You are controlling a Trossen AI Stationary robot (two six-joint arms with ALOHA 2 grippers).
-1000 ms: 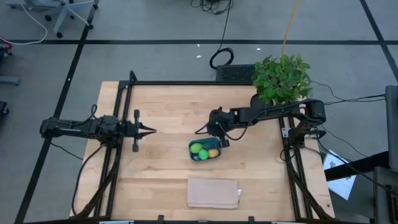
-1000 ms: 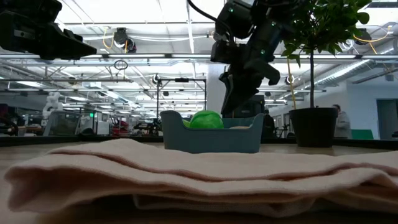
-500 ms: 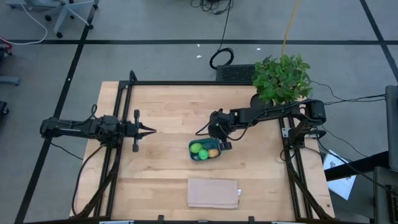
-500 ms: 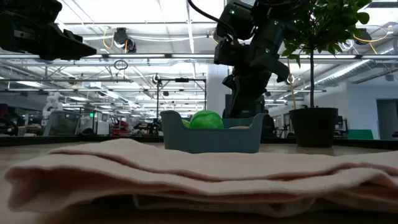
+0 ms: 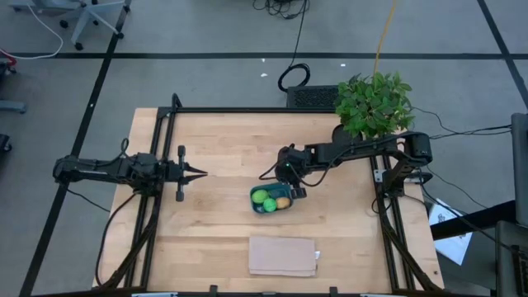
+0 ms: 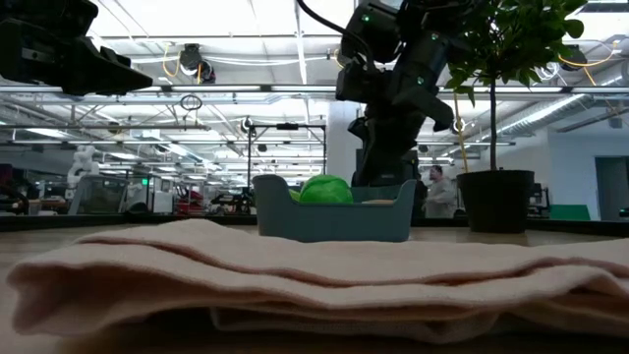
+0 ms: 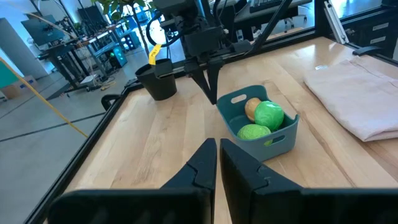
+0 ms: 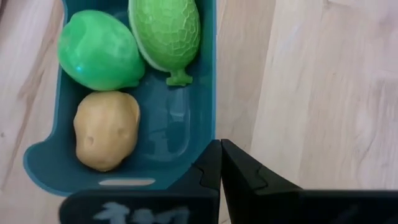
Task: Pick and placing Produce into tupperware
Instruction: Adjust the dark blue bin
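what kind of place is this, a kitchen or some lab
Most likely a robotics lab or workshop, not a kitchen. The wooden table stands in a metal frame on a taped grey floor, cables trail off behind it, and the low view shows ceiling trusses and more equipment benches in an open hall.
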